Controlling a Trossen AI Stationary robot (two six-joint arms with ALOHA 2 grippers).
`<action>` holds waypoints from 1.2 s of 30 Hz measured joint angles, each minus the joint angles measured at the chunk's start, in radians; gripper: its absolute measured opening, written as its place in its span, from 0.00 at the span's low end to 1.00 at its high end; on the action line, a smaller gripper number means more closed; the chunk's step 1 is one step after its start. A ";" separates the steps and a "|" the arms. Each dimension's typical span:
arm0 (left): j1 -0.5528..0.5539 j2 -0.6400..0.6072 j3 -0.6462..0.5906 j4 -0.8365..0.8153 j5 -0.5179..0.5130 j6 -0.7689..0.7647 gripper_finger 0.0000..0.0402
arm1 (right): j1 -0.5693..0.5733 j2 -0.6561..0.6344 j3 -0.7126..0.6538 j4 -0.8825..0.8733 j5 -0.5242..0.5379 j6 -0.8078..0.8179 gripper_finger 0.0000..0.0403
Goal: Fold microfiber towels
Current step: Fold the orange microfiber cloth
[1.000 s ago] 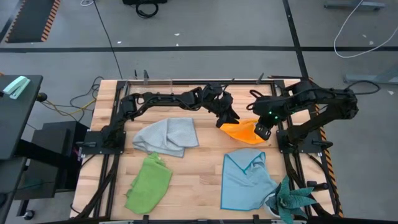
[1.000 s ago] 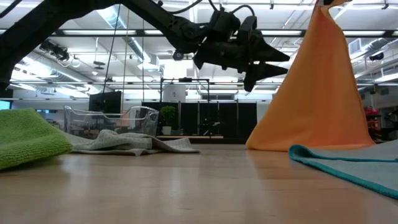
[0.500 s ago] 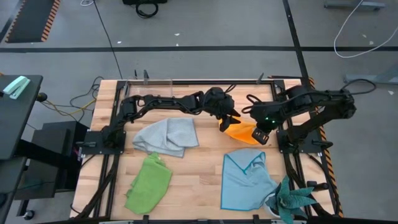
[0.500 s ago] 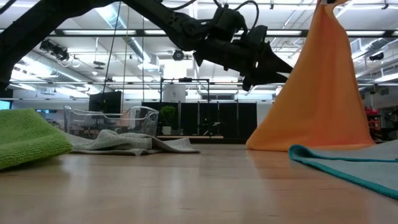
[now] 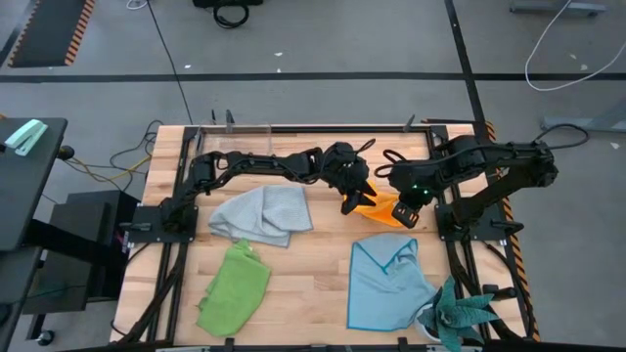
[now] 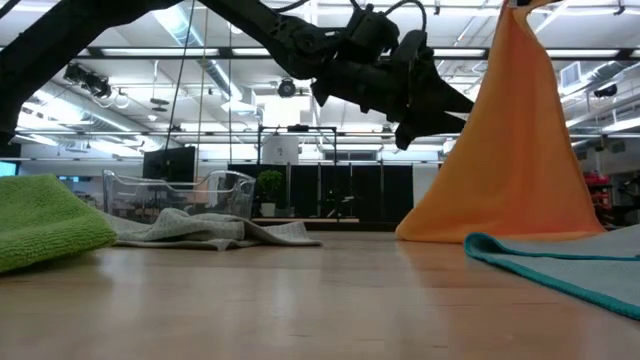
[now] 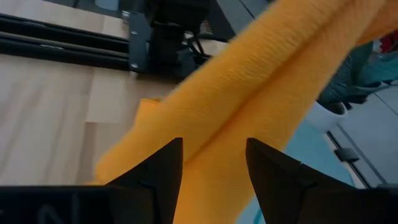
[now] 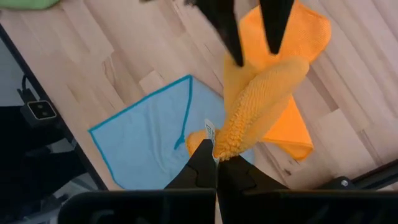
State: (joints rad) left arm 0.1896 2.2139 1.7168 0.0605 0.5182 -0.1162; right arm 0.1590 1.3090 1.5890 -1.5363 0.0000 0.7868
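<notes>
The orange-yellow towel [image 5: 378,207] hangs in a cone in the low view [image 6: 520,150], its lower end on the table at the centre right. My right gripper [image 8: 215,167] is shut on its top, above the table [image 5: 405,209]. My left gripper [image 5: 354,198] is open just left of the towel, and its two fingers [image 7: 166,167] point at the towel's hanging fold [image 7: 249,81]. The grey towel [image 5: 264,215], the lime green towel [image 5: 235,286] and the light blue towel [image 5: 386,279] lie on the table, untouched. My right gripper pinches the orange-yellow towel's bunched top end [image 8: 220,146], by a small white tag, between its two fingers, which point down from above. The towel hangs below them, gathered in folds. Its lower end [image 6: 500,228] lies spread on the table. My left gripper: I cannot tell whether its fingers touch the fold.
A teal spiky plant [image 5: 456,313] stands at the near right corner, beside the light blue towel. A clear plastic box [image 6: 180,190] stands at the far edge. Bare wood shows in the middle of the table [image 5: 313,259].
My left gripper has barely moved, still beside the hanging orange-yellow towel, and stays open, its fingers pointing at the fold. My right gripper has shifted a little to the left with the towel, which still hangs with its lower end on the table.
</notes>
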 joint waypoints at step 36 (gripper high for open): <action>-0.029 0.000 0.000 -0.015 -0.089 -0.014 0.43 | -0.071 0.014 0.001 0.117 -0.050 -0.109 0.00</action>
State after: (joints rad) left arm 0.1610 2.2139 1.7168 0.0450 0.4289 -0.1302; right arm 0.0877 1.3228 1.5898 -1.4189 -0.0502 0.6782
